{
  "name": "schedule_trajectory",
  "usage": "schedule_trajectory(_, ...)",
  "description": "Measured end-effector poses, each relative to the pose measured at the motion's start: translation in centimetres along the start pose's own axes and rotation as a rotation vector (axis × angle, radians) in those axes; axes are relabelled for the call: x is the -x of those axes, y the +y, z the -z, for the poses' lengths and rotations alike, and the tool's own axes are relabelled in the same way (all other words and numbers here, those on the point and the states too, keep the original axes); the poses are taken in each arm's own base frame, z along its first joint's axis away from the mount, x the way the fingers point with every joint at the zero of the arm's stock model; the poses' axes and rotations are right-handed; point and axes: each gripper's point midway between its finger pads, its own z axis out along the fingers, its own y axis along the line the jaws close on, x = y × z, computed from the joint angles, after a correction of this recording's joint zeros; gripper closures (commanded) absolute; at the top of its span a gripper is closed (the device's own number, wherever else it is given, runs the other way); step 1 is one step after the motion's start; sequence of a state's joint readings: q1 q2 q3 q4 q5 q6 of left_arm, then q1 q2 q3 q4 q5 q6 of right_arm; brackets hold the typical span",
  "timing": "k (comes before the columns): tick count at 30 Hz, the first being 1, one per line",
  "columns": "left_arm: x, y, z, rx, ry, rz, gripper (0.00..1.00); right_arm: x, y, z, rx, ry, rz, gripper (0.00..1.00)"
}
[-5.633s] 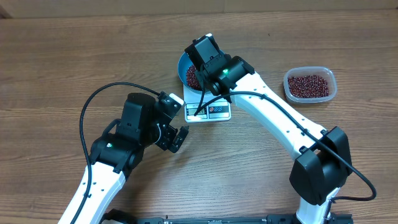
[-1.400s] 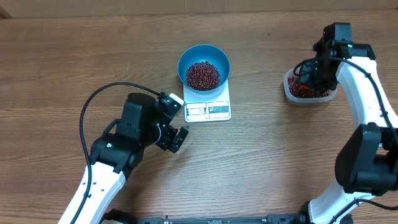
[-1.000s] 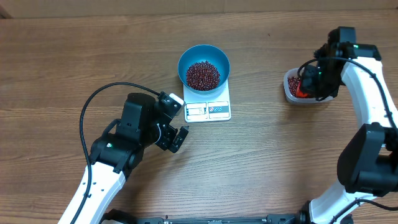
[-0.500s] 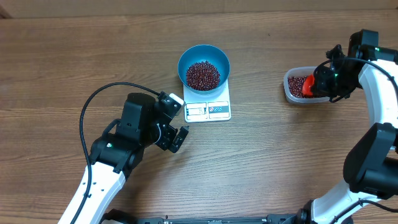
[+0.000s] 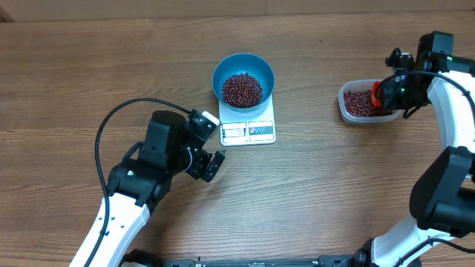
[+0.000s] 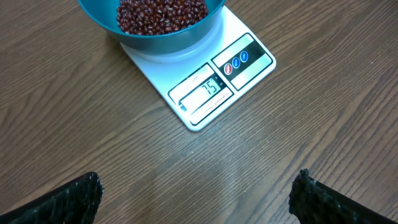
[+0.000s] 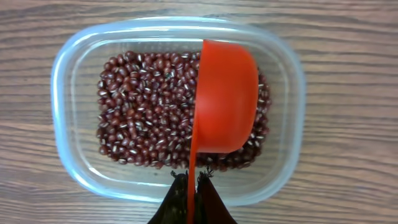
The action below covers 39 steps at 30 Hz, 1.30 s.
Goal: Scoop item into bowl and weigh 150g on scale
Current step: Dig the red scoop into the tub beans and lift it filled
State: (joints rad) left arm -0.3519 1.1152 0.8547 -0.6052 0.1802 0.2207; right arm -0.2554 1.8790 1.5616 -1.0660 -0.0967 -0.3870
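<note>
The blue bowl [image 5: 243, 78] stands on the white scale [image 5: 248, 127], with a heap of dark red-brown beans [image 5: 242, 89] inside; the bowl [image 6: 155, 28] and the scale [image 6: 205, 87] fill the top of the left wrist view. My left gripper [image 6: 198, 193] hovers open over bare wood just in front of the scale. My right gripper [image 7: 193, 182] is shut on the thin handle of a red scoop [image 7: 224, 102], turned on its side over the beans [image 7: 149, 112] in a clear tub [image 7: 81, 168]. In the overhead view this gripper [image 5: 386, 93] is over the tub's right end.
The clear tub [image 5: 347, 115] of beans sits at the right of the wooden table, well apart from the scale. A black cable [image 5: 111, 122] loops beside the left arm.
The right arm carried the red scoop from the blue bowl across to the tub's right end. The left arm, bowl and scale stayed put.
</note>
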Motion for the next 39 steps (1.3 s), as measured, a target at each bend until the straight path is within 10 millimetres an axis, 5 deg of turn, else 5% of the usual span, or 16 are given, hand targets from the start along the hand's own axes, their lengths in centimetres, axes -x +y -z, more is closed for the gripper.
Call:
schedule_trajectory(9,0.0,0.0,0.0,0.0,0.0,0.0,0.01,-1.3,0.1,-2.4,0.023,0.085,0.014,0.96)
schedule_trajectory(23,0.0,0.0,0.0,0.0,0.0,0.0,0.0,-1.4,4.0,-2.9,0.115,0.111,0.073,0.96)
schedule_trajectory(39,0.0,0.0,0.0,0.0,0.0,0.0,0.0,-2.1,5.6,-3.8,0.234,0.146,0.044,0.96)
